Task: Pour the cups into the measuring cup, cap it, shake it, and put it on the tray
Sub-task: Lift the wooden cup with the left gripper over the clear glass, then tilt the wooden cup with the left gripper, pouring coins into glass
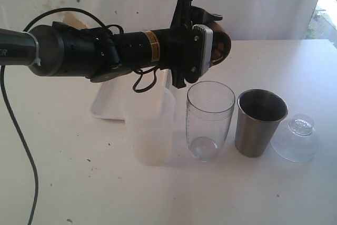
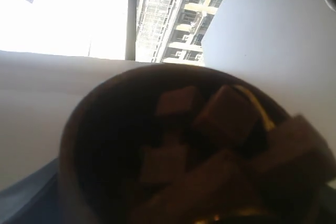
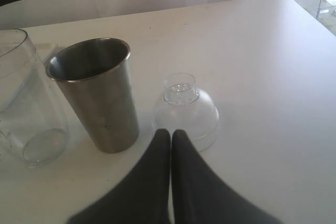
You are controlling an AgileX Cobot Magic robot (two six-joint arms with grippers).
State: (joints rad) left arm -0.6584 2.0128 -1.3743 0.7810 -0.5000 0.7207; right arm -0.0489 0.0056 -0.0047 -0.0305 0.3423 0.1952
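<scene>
My left gripper is shut on the small brown wooden cup, held tipped on its side in the air just above and behind the clear measuring cup. The wooden cup fills the left wrist view, with brown cubes lying in it and the fingers hidden. The measuring cup stands upright and looks empty. To its right stands the steel tumbler. My right gripper is shut on nothing, well above the table, away from the steel tumbler and the measuring cup. The white tray lies behind, under the left arm.
A frosted plastic jug stands just left of the measuring cup. A clear domed cap rests on the table right of the steel tumbler, and this cap lies some way in front of my right fingertips. A black cable hangs at the left.
</scene>
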